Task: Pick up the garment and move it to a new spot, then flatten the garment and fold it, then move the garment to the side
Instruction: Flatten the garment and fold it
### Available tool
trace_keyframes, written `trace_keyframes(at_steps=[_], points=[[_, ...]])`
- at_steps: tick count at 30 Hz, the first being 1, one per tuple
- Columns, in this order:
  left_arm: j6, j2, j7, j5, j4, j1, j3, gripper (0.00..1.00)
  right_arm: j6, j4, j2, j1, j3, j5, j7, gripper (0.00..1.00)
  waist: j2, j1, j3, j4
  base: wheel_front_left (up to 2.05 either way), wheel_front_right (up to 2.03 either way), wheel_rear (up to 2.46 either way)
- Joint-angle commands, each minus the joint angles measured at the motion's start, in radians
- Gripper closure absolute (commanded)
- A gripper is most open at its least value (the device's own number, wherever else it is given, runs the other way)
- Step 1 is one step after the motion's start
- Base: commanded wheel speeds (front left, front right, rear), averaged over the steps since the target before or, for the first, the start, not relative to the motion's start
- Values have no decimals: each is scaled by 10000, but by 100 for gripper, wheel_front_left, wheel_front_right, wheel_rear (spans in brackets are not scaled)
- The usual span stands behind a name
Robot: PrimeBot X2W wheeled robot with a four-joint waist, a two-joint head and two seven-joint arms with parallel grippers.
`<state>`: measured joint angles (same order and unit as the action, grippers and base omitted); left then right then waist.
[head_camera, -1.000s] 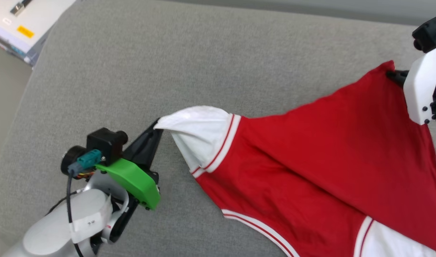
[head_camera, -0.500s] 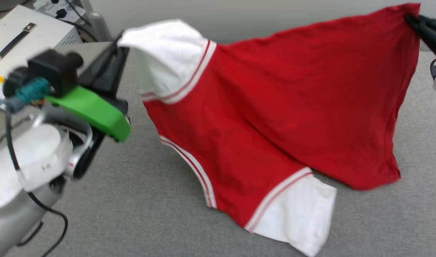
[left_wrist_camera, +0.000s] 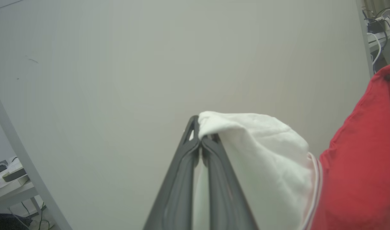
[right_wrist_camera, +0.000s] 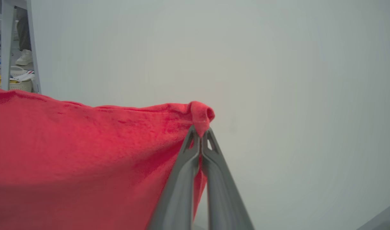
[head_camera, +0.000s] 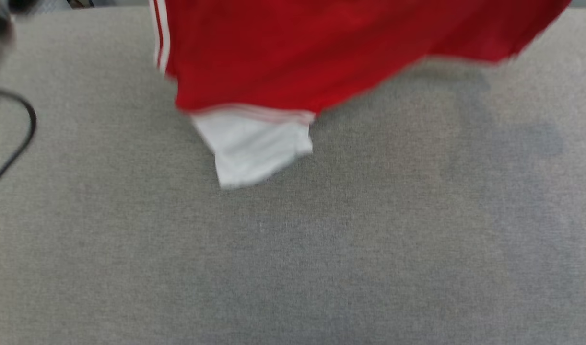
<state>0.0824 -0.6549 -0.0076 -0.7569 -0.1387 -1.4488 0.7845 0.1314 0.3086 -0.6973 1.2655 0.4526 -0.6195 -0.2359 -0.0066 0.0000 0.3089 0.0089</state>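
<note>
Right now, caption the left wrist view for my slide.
Left hand pinching the garment by its white sleeve before a pale wall.

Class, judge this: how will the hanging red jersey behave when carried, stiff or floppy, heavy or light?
Probably floppy: the red jersey sags between the left gripper and right gripper, white sleeve dangling. Likely light: two small pinches carry it. It may bunch when lowered.
</note>
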Motion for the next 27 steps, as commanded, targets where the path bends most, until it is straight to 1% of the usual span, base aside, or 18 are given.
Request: trace_keyframes(at_steps=[1,6,7,13,17,20,27], points=[[-173,214,31,349,-366,-830,-63,100,-7,303,119,688,-175,263,20,100,66,0,1166,-160,0,0,0],[-693,937,56,899,-1715,-3252,-153,100,-7,1459,510,2705,-474,1009,401,100,66,0,1969,-205,0,0,0],[-932,1229,-14,1064,-2414,-4162,-181,100,-7,1939,668,3495,-494,1228,688,100,66,0,2213,-220,0,0,0],[-1281,1695,-270,1418,-3951,-5718,-169,100,-7,3125,1033,5056,-163,1421,1417,100,66,0,2678,-338,0,0,0],[-1461,1867,-513,1445,-4645,-6104,-143,100,-7,3671,1166,5567,151,1416,1823,100,66,0,2961,-384,0,0,0],[-1573,1907,-713,1504,-5082,-6022,0,100,-7,4028,1247,5638,546,1334,2020,100,66,0,3119,-376,0,0,0],[-1814,1920,-1250,1306,-5743,-5057,293,100,-7,4819,1496,4943,1716,936,2699,100,66,0,3150,-413,0,0,0]])
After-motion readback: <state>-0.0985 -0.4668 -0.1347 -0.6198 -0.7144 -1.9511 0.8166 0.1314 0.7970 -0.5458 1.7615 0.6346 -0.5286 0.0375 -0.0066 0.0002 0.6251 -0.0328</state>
